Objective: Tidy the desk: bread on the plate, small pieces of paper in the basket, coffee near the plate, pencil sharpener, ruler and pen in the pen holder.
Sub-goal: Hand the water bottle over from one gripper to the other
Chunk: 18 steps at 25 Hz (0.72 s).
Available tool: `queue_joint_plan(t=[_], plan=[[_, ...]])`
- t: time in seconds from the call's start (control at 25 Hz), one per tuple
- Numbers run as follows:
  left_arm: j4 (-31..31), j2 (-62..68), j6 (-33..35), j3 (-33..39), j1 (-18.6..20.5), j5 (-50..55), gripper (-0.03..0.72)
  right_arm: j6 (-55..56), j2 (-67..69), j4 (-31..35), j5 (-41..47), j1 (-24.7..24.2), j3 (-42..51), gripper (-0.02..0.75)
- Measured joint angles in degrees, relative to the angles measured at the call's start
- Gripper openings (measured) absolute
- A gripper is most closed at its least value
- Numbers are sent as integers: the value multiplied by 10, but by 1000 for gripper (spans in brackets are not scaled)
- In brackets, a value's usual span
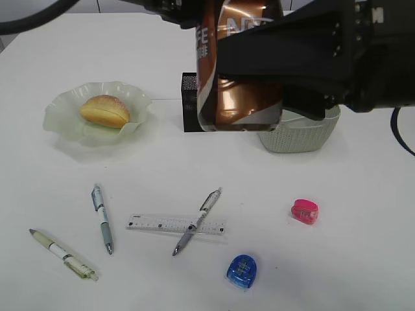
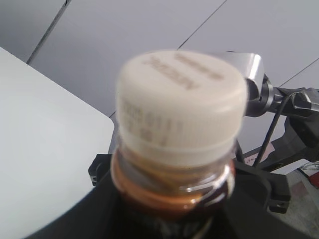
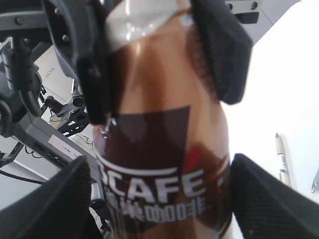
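Stationery still loose at 6 o'clock. We judge the coffee step in hand: coffee (image 1: 237, 65) aloft at 12, clamped by left gripper (image 3: 159, 55); right gripper (image 3: 159, 199) spread wide beside it (handover, apparently). Next: set coffee near plate (image 1: 61, 120), 10 o'clock.

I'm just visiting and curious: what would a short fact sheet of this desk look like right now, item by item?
coffee: lifted off the desk, between both grippers
left gripper: clamped on the coffee
right gripper: pads flank the bottle's body; grip unclear
bread: on the plate
ruler: flat on the desk, grey pen lying across it
other pens: one grey-green, one beige, both on the desk
sharpeners: pink, blue, on the desk
pen holder, basket: behind the bottle
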Motion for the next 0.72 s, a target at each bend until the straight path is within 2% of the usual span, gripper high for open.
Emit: queue_joint_plan(t=[0.28, 0.56, 0.72], plan=[[0, 0, 0, 0, 0, 0, 281, 1, 0, -11, 0, 0, 0, 651], [0, 0, 0, 0, 0, 1, 281, 3, 0, -14, 0, 0, 0, 569], [0, 0, 0, 0, 0, 2, 281, 6, 0, -15, 0, 0, 0, 563]])
